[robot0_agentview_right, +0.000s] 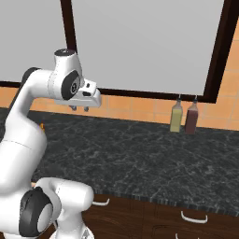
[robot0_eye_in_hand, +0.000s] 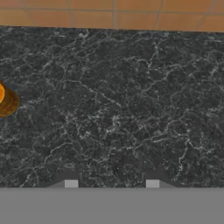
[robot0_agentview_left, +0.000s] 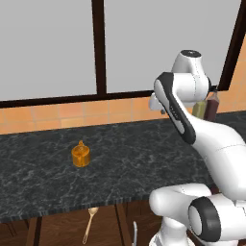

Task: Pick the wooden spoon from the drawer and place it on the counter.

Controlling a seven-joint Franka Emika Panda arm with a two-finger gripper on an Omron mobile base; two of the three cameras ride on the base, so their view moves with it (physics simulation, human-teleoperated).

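On the counter [robot0_agentview_left: 144,144], unlabelled orange jar [robot0_agentview_left: 81,154]

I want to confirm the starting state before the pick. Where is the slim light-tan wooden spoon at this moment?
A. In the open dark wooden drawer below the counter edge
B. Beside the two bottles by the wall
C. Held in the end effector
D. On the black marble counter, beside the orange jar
A: in the left base view the slim light-tan wooden spoon lies in the open dark reddish-brown wooden drawer, below the front edge of the black marble counter.
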